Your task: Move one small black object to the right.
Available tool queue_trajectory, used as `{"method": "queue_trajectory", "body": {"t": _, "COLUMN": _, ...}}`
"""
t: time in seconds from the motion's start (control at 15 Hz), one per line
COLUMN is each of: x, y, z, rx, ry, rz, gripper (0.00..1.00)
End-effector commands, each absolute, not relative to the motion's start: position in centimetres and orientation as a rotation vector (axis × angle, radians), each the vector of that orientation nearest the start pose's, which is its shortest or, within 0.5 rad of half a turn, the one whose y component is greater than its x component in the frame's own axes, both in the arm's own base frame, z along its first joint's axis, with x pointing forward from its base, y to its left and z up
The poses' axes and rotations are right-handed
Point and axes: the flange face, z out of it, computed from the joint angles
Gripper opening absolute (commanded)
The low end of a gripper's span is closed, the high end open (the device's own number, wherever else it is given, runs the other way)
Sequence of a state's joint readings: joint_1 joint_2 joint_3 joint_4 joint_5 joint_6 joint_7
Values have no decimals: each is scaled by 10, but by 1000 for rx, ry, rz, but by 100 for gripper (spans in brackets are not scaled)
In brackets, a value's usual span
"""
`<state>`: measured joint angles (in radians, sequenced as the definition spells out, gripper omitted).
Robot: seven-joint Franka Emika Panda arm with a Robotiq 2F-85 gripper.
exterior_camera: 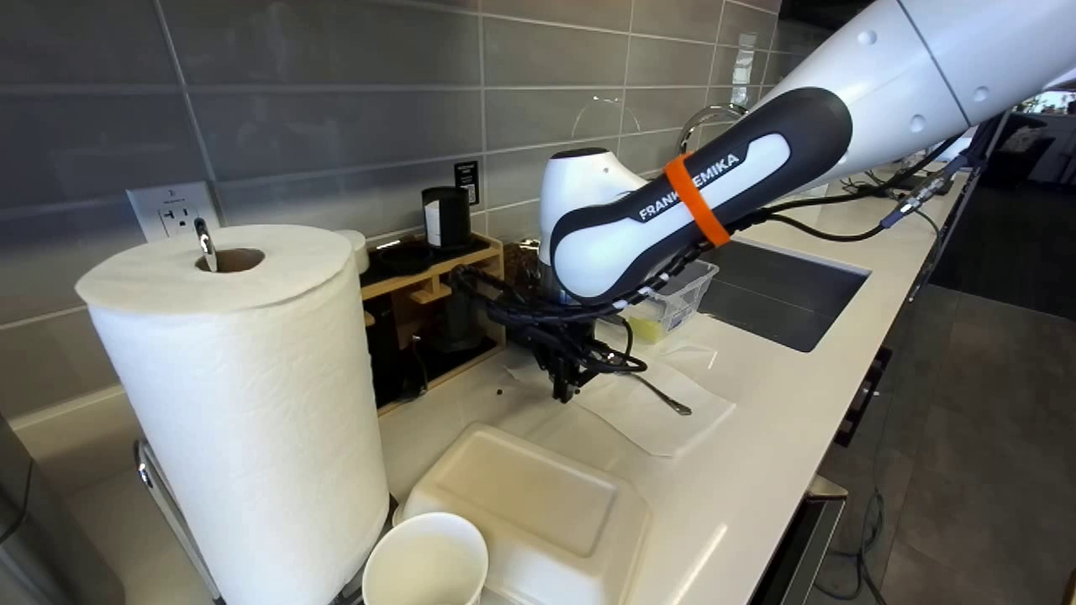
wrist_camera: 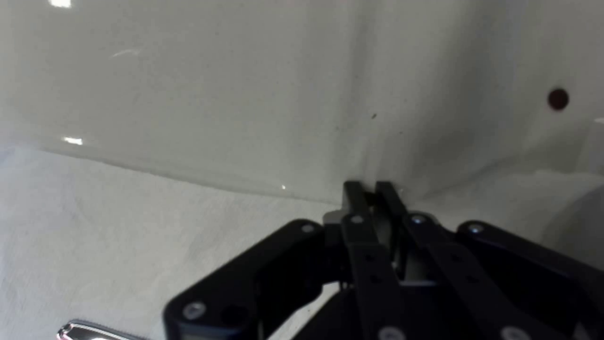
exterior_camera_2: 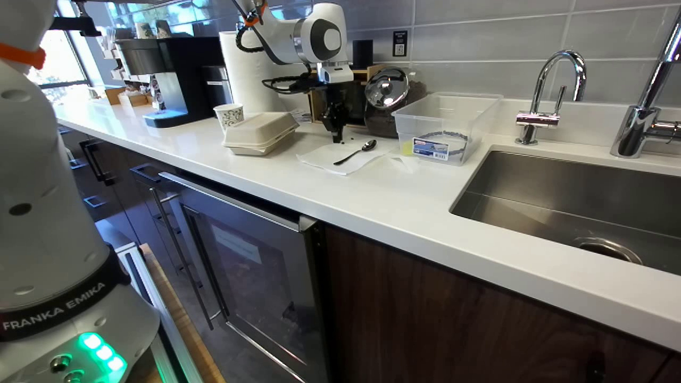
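My gripper point(wrist_camera: 369, 189) points down over the edge of a white napkin on the counter. Its fingers are nearly together, with a small dark object point(wrist_camera: 370, 198) showing between the tips. The gripper also shows in both exterior views point(exterior_camera: 565, 393) point(exterior_camera_2: 337, 137), low over the counter at the napkin's back edge. Another small round black object point(wrist_camera: 558, 99) lies on the counter at the upper right of the wrist view, apart from the gripper. A small black object point(exterior_camera: 499, 391) also lies on the counter in an exterior view, between the gripper and a wooden shelf.
A spoon point(exterior_camera_2: 355, 152) lies on the white napkin point(exterior_camera_2: 332, 166). A closed takeout box point(exterior_camera: 538, 496), a paper cup point(exterior_camera: 427, 559) and a paper towel roll point(exterior_camera: 244, 403) stand nearby. A wooden shelf point(exterior_camera: 437, 270), a clear plastic bin point(exterior_camera_2: 447, 122) and a sink point(exterior_camera_2: 564, 197) are also around.
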<state>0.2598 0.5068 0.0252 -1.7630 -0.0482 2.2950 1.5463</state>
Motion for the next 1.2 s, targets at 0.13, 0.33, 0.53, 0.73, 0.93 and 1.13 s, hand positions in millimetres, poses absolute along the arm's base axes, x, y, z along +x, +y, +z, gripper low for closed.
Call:
{"method": "queue_trajectory", "body": {"t": 0.13, "x": 636, "y": 187, "z": 273, "rx": -2561, "ry": 1816, "rz": -49, "gripper": 7}}
{"method": "queue_trajectory", "body": {"t": 0.33, "x": 636, "y": 187, "z": 274, "rx": -2561, "ry": 1815, "rz": -50, "gripper": 6}}
{"method": "queue_trajectory", "body": {"t": 0.53, "x": 636, "y": 188, "z": 275, "rx": -2559, "ry": 1813, "rz": -52, "gripper": 4}}
{"method": "queue_trajectory", "body": {"t": 0.73, "x": 636, "y": 188, "z": 276, "rx": -2560, "ry": 1812, "rz": -55, "gripper": 3}}
{"method": "queue_trajectory", "body": {"t": 0.93, "x": 636, "y": 188, "z": 277, "rx": -2559, "ry": 1811, "rz": -57, "gripper": 3}}
{"method": "queue_trajectory", "body": {"t": 1.13, "x": 636, "y": 188, "z": 277, "rx": -2560, "ry": 1811, "rz": -59, "gripper": 3}}
